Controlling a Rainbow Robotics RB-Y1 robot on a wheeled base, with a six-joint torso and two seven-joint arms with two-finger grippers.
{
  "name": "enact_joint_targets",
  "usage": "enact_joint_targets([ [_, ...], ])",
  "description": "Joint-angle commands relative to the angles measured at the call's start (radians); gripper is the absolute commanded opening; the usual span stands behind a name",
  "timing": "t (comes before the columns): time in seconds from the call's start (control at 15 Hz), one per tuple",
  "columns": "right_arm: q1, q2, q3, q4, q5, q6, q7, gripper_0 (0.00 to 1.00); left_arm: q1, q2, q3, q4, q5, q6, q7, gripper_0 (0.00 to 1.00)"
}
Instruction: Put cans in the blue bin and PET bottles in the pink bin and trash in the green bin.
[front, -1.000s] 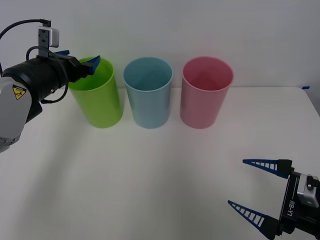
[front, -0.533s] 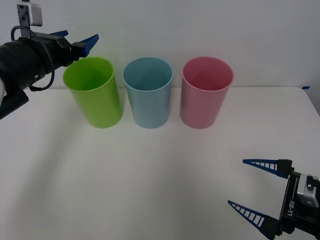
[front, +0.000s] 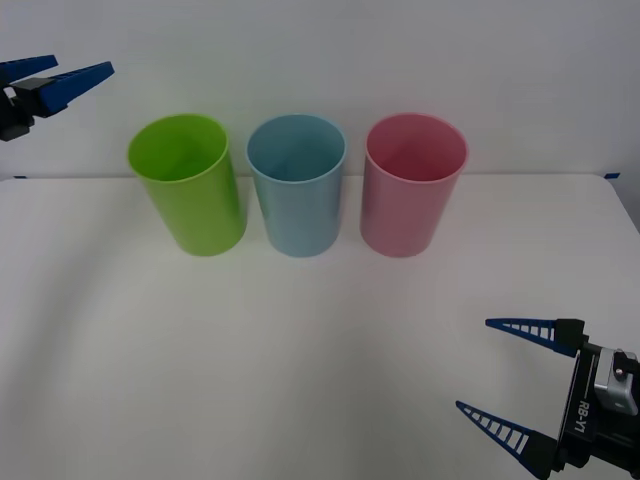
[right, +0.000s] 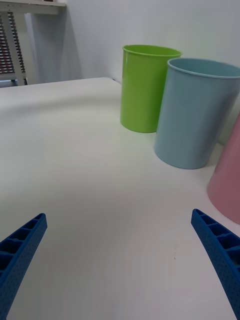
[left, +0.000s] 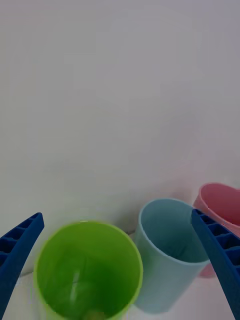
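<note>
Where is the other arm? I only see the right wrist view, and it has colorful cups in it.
Observer: The left gripper hangs high up, off to the left of the green bin, with its jaws apart.
Operator: Is the pink one a whole cup? I just see a bit of its side.
Observer: Yes. The pink bin stands upright at the right end of the row, next to the blue bin.
Operator: Where is my arm over the table?
Observer: The right gripper hovers above the table near its front right corner, well away from the bins, jaws open toward them.
</note>
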Motion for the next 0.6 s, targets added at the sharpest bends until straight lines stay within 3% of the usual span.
enact_joint_targets([
  [0.07, 0.0, 0.0, 0.0, 0.0, 0.0, 0.0, 0.0, 1.0, 0.131, 0.02, 0.099, -0.047, 0.074, -0.078, -0.024, 1.0],
  [0.33, 0.0, 0.0, 0.0, 0.0, 0.0, 0.0, 0.0, 1.0, 0.33, 0.02, 0.178, -0.114, 0.156, -0.096, -0.046, 1.0],
  [0.6, 0.0, 0.0, 0.0, 0.0, 0.0, 0.0, 0.0, 1.0, 0.477, 0.019, 0.197, -0.151, 0.206, -0.097, -0.056, 1.0],
])
